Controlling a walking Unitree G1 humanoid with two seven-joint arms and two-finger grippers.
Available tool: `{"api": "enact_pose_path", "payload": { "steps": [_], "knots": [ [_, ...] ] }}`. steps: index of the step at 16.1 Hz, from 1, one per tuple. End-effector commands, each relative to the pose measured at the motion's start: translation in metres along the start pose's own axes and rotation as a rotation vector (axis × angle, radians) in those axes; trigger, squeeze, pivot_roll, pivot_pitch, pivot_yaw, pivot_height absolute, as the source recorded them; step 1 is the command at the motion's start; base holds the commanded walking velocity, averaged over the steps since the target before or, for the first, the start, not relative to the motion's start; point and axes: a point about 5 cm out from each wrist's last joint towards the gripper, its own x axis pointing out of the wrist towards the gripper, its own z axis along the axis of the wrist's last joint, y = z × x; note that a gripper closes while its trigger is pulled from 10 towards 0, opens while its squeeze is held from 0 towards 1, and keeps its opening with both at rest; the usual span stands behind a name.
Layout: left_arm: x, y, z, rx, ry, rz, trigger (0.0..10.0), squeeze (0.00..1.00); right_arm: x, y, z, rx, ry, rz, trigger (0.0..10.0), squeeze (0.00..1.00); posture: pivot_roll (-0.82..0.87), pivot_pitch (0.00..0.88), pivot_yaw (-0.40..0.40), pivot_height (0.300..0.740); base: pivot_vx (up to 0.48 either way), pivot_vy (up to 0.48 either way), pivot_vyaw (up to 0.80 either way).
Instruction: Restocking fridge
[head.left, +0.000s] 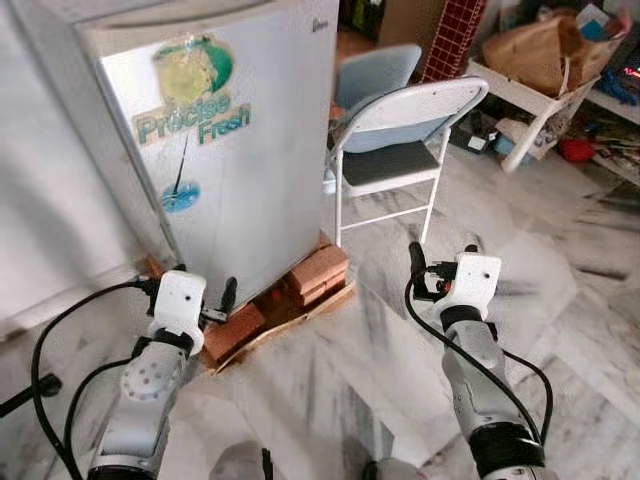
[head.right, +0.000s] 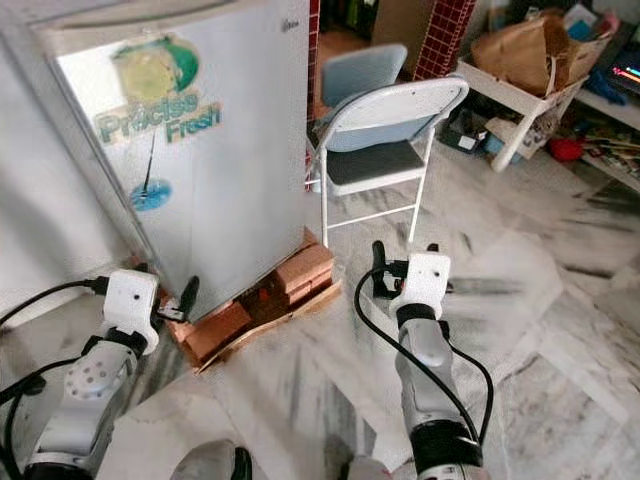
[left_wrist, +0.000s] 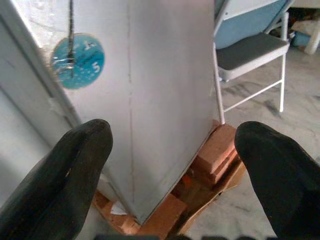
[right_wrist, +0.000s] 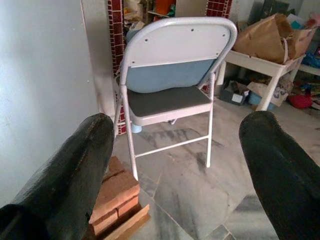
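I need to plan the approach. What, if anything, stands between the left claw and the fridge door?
Nothing visible does. The left claw hangs open right before the closed fridge, near its lower corner over the bricks. The folding chair stands off to the right.

I'm looking at the fridge (head.left: 240, 150), whose door is showing as smooth painted metal with a soft sheen and a glossy sticker (head.left: 190, 90). Under the fridge, rough matt red bricks (head.left: 318, 272) are sitting on a plain wooden board (head.left: 300, 312). Just beside the fridge, a folding chair (head.left: 400, 140) is showing a smooth painted metal frame and a matt padded seat. Around the fridge the floor (head.left: 560, 300) is gleaming like polished marble. My left gripper (left_wrist: 175, 165) fingers are looking matt, rubbery black; my right gripper (right_wrist: 175, 165) fingers look faintly textured.
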Motion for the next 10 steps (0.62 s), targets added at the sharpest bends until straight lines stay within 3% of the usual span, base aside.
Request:
{"api": "enact_pose_path", "payload": {
  "steps": [1, 4, 10],
  "knots": [
    [0.0064, -0.0029, 0.0071, -0.004, -0.023, -0.002, 10.0, 0.00, 0.0017, -0.0081, 0.0019, -0.018, -0.005, -0.029, 10.0, 0.00, 0.09, 0.066, -0.019, 0.740, 0.000, 0.000, 0.00],
    [0.0090, -0.0034, 0.0078, -0.011, -0.018, -0.013, 10.0, 0.00, 0.0032, -0.0074, 0.0031, -0.022, -0.007, -0.028, 10.0, 0.00, 0.09, 0.067, -0.019, 0.740, 0.000, 0.194, -0.15],
    [0.0094, -0.0063, 0.0060, -0.021, -0.003, -0.014, 10.0, 0.00, 0.0042, -0.0029, 0.0038, -0.026, -0.008, -0.007, 10.0, 0.00, 0.09, 0.067, -0.028, 0.740, 0.000, 0.480, -0.52]
  ]
}}
